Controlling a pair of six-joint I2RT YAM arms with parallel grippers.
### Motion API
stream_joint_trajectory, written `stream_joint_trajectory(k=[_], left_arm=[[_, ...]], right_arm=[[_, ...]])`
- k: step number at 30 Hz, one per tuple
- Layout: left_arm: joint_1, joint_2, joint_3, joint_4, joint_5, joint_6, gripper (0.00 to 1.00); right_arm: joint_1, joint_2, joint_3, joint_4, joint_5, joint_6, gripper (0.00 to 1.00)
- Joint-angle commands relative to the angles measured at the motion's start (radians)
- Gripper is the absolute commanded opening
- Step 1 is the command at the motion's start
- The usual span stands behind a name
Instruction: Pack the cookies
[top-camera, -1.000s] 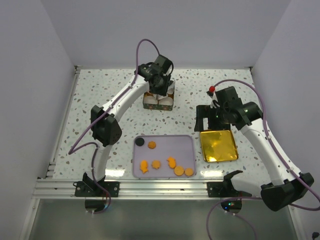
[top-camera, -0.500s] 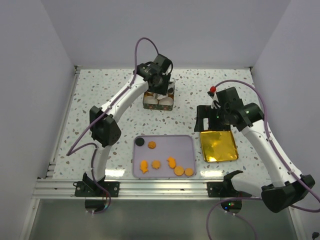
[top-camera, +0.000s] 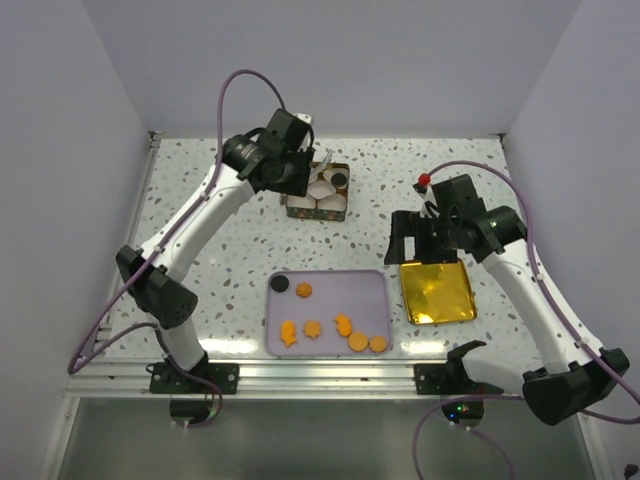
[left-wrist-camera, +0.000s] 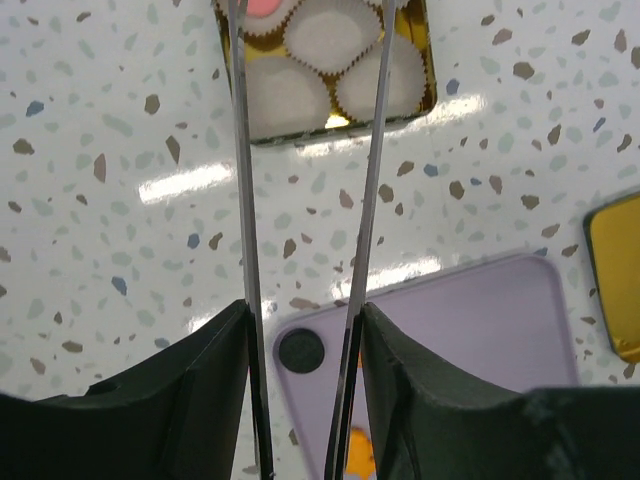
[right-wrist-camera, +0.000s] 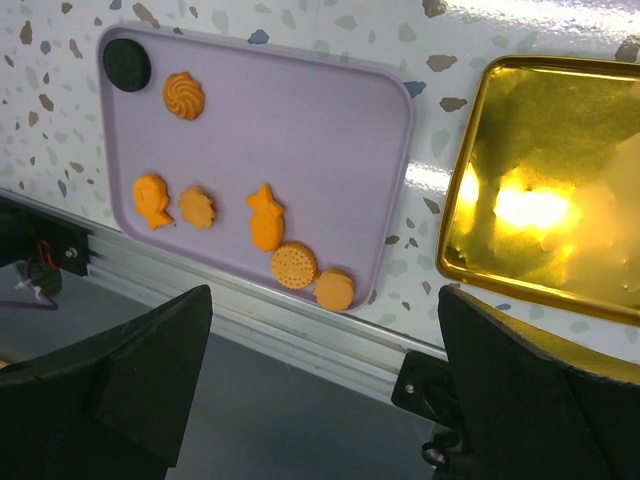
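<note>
Noted left claw swung left off the tin since the earlier frame, slightly parted and empty, right claw wide apart; found remaining cookies on tray back toward the bases from both claws; judged light, brittle, best pinched across opposite edges.

Top external: looks steeply down from high behind the near edge, far enough to hold the whole table. Left wrist: hangs nearer, faces down over tin and lilac tray. Right wrist: tilts down close, shares that tray and gold lid.
</note>
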Motion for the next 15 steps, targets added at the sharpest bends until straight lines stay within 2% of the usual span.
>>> stream_joint_trajectory(k=[1, 8, 15], left_arm=[[0.004, -0.153, -0.140, -0.016, -0.021, 0.004, 0.51], [-0.031, -0.378, -0.424, -0.014, 0.002, -0.090, 0.50], [-0.191, -0.527, -0.604, -0.068, -0.001, -0.228, 0.50]], right_arm=[[0.003, 0.006, 0.027, 0.039, -0.055, 0.015, 0.99], [0.003, 0.014, -0.014, 0.088, -0.110, 0.033, 0.99], [0.003, 0.043, -0.013, 0.087, -0.101, 0.007, 0.99]])
